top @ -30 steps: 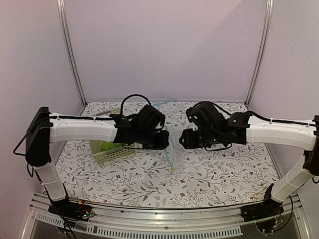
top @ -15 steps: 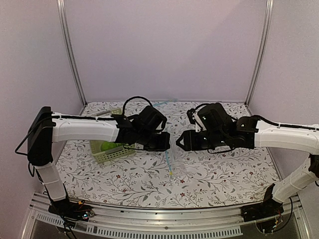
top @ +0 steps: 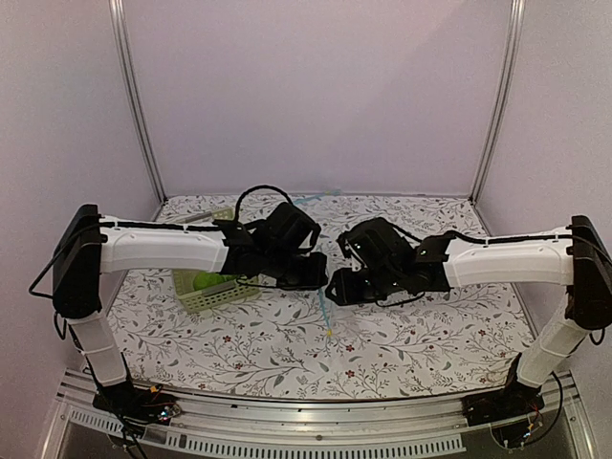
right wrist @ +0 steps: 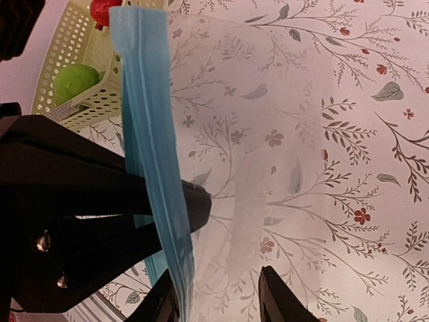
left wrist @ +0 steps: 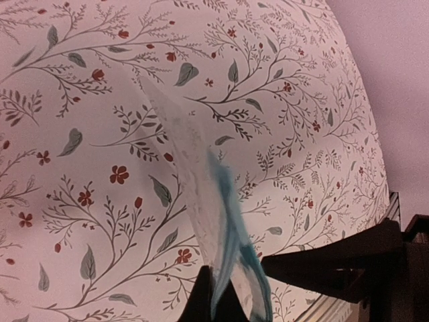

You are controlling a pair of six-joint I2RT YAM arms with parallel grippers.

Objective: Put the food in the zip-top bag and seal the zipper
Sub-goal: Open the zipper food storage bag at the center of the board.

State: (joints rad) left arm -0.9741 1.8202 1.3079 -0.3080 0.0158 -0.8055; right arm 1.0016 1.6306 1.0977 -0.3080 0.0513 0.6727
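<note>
While my left pincer [right wrist: 193,206] is clamped tight on the zipper [right wrist: 149,134], the zip-top bag [right wrist: 268,154] hangs from that pinch over the flowered table [top: 421,335]. Its clear film droops downward; whether the low end touches the cloth I cannot tell. My right pincer [right wrist: 221,300] stands with its jaws apart at the bag's mouth, one finger just beside the blue strip and film between the two, gripping nothing. The food is not in the bag: the green apple [right wrist: 72,82] and the red apple [right wrist: 100,9] both sit in the pale basket [right wrist: 87,111], off to my left and near the bag.

I judge the bag to be almost weightless, limp and slick (the film folds wherever it likes and would slide out of a lazy grip). The strip is the one stiffer part, so that is where to take hold. My right fingers should close on a single lip of the mouth, near my left pinch, so the lips can be drawn apart; catching both together would only hold it shut. The apples look firm, glossy and round, prone to roll or squirt free. I would grip each across its widest part and lower it in gently, since thin film may tear.
</note>
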